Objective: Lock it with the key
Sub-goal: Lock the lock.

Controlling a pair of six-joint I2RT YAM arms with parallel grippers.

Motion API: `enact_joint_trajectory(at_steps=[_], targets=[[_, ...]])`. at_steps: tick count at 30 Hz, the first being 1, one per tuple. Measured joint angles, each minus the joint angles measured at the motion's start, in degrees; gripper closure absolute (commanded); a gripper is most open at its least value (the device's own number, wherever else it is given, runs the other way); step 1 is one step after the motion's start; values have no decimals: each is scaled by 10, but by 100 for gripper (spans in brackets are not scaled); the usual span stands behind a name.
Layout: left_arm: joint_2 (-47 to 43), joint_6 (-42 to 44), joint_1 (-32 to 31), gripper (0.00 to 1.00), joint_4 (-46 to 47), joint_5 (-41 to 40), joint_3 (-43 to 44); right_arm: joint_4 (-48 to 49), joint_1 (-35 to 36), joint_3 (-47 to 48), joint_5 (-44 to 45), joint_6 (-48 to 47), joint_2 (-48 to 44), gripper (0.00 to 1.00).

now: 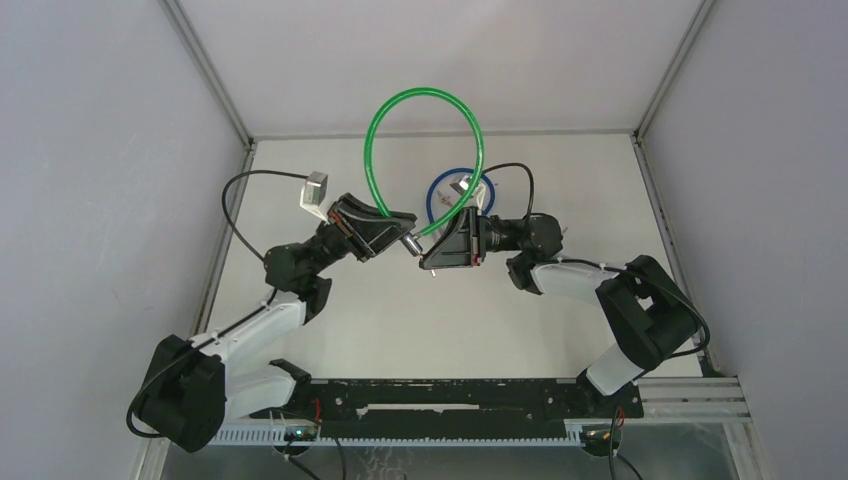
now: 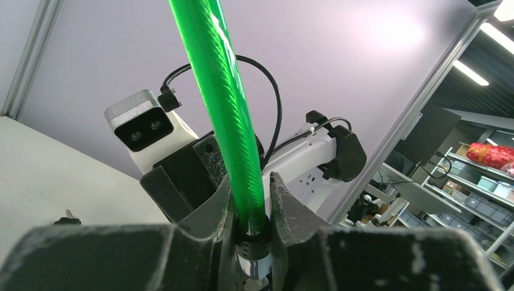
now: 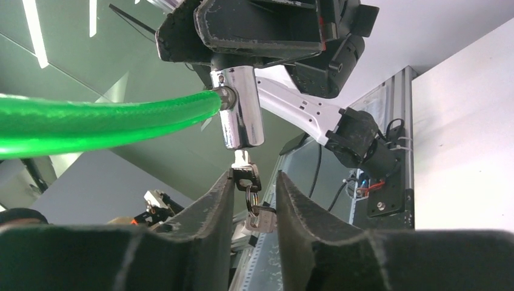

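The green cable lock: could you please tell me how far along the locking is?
Done: left hand clamps the green cable lock; the key sits in its cylinder. In hand: right hand brackets the key, not yet clamped. Left: grip and turn.

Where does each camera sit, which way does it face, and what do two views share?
Top external: above and behind the bases, facing down at the table; left arm and right arm show.
Left wrist: looks along the left pincer, clamped on the green cable; the right arm beyond.
Right wrist: looks up past the right pincer at the key in the chrome lock cylinder.
Shared: all views show the green cable.
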Motion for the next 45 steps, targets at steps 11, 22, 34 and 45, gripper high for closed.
enact_joint_trajectory(at_steps=[11, 22, 34, 45], targets=[[0, 0, 2, 100, -1, -1, 0, 5, 4, 7, -3, 8, 1, 100], [-20, 22, 5, 100, -47, -21, 0, -61, 9, -8, 49, -68, -24, 100], [-48, 36, 5, 100, -89, -35, 0, -395, 48, -16, 176, -382, -191, 100], [-46, 46, 7, 100, -112, -38, 0, -423, 49, -16, 189, -429, -195, 100]])
